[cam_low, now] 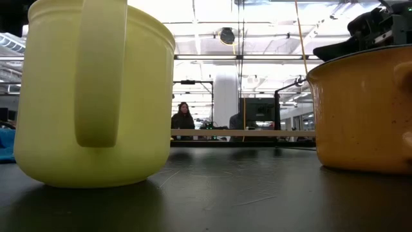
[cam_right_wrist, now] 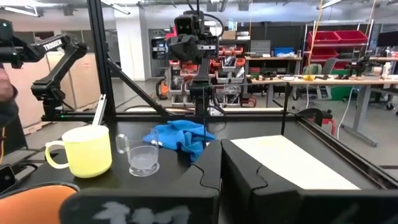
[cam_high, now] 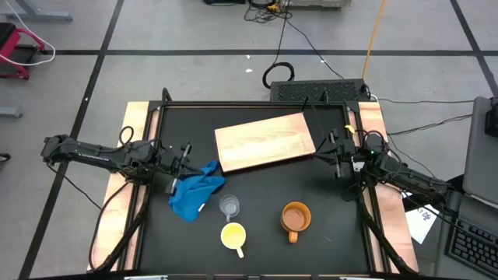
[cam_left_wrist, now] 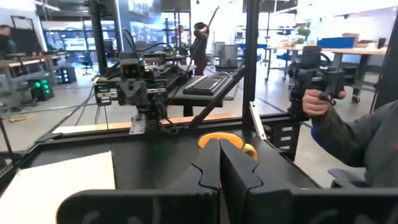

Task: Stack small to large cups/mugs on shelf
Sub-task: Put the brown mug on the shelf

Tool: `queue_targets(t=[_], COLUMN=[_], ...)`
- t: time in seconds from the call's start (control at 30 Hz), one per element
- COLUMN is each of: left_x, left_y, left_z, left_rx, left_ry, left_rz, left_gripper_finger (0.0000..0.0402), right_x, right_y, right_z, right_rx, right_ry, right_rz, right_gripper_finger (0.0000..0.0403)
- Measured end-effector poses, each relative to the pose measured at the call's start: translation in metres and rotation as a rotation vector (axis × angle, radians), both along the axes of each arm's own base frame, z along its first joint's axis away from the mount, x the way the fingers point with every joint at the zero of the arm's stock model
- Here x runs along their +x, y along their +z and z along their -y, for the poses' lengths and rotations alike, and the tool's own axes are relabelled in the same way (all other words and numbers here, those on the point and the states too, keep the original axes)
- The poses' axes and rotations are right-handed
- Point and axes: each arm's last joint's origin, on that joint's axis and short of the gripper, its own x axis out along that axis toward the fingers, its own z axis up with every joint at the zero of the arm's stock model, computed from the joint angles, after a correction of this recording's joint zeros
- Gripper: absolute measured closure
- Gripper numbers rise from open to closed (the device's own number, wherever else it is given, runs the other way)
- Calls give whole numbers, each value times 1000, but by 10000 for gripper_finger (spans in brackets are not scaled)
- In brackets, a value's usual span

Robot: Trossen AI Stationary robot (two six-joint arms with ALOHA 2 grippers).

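- You have a pale yellow mug, plain, with a matching yellow handle; in the low view it reads greenish-yellow
- Your large mug is orange-brown; its glaze is finely speckled in the low view
- The small cup is clear, colourless glass
- Your board is light wood with pale streaked grain
- The crumpled cloth is bright blue
- The tabletop is black; its side strips are light tan wood
- Both arms and grippers you see are dark, near black

Yellow mug, clear cup, orange mug upright, off board.
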Motion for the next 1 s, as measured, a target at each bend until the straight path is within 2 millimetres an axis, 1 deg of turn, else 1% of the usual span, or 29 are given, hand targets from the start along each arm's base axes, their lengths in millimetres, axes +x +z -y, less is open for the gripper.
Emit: queue_targets(t=[0.37, 0.87, 1.0], left_x=[0, 0, -1], left_y=[-1, -1, 0], left_z=[0, 0, -2], left_rx=[-41, -10, 16], left_ry=[1, 5, 70], left_rz=[-16, -11, 0], left_gripper_finger=[398, 398, 398], right_x=[0, 0, 0], right_y=[0, 0, 0], right_z=[0, 0, 0], right_rx=[-2, -2, -1], right_ry=[0, 0, 0], right_rz=[-1, -1, -1], right_gripper_finger=[403, 403, 403])
